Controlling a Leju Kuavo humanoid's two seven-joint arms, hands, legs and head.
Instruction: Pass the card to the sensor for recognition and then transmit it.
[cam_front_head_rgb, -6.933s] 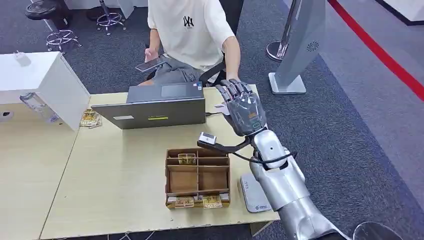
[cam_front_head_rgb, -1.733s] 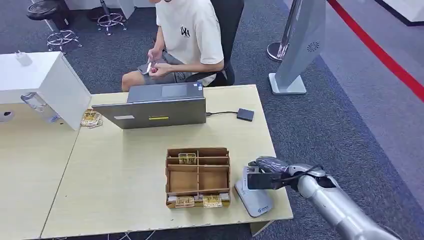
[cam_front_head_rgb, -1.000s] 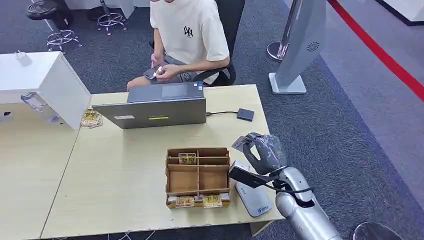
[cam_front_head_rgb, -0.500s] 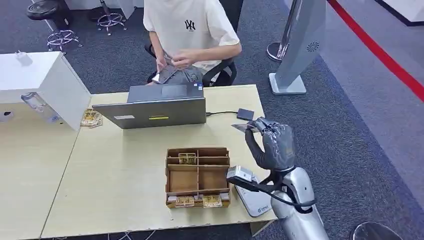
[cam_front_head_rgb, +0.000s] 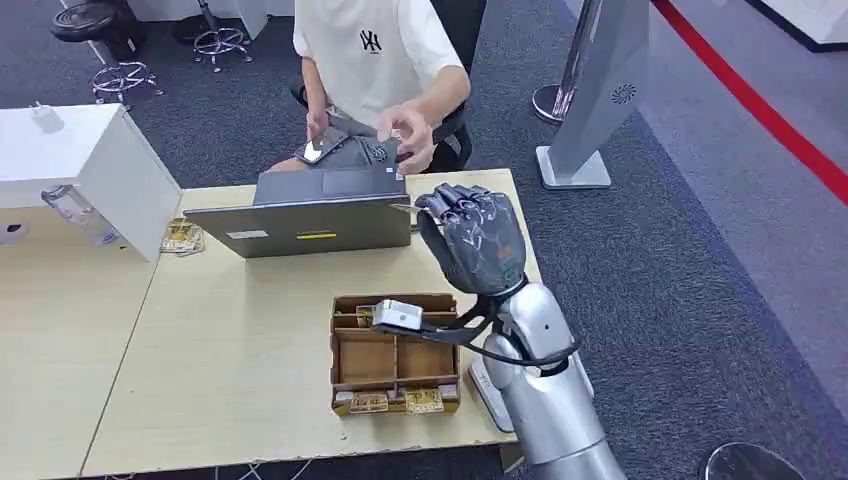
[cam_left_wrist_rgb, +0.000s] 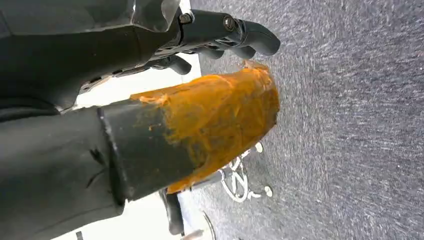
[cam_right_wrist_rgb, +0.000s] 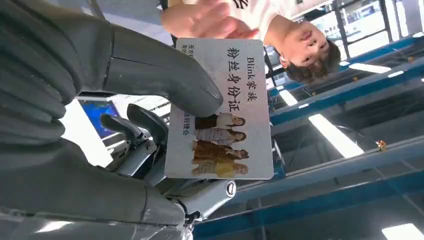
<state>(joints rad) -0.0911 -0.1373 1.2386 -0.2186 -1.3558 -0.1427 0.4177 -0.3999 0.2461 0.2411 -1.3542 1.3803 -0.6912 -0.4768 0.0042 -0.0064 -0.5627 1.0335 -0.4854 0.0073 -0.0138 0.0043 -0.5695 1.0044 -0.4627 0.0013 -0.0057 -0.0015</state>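
Note:
My right hand (cam_front_head_rgb: 470, 242) is raised above the table's far right part, back toward me, pinching a white photo card (cam_right_wrist_rgb: 220, 110) under its thumb (cam_right_wrist_rgb: 160, 82). In the head view the card (cam_front_head_rgb: 403, 209) shows as a thin edge by the laptop's right corner. A person's hand (cam_front_head_rgb: 410, 135) reaches toward it, and its fingers (cam_right_wrist_rgb: 205, 20) are close to the card's far end. The white sensor pad (cam_front_head_rgb: 480, 380) lies on the table near the front right, partly hidden by my forearm. My left hand (cam_left_wrist_rgb: 200, 100) hangs over the carpet holding nothing.
A cardboard organizer (cam_front_head_rgb: 395, 350) with card stacks stands at the table's front. A grey laptop (cam_front_head_rgb: 310, 222) sits between it and the seated person (cam_front_head_rgb: 375, 60). A white cabinet (cam_front_head_rgb: 90, 170) stands at the left, and a grey kiosk stand (cam_front_head_rgb: 600, 90) on the carpet at the right.
My right hand has lifted from the sensor pad with the card and swung up and left toward the person. The person has turned and stretched a hand out toward the card.

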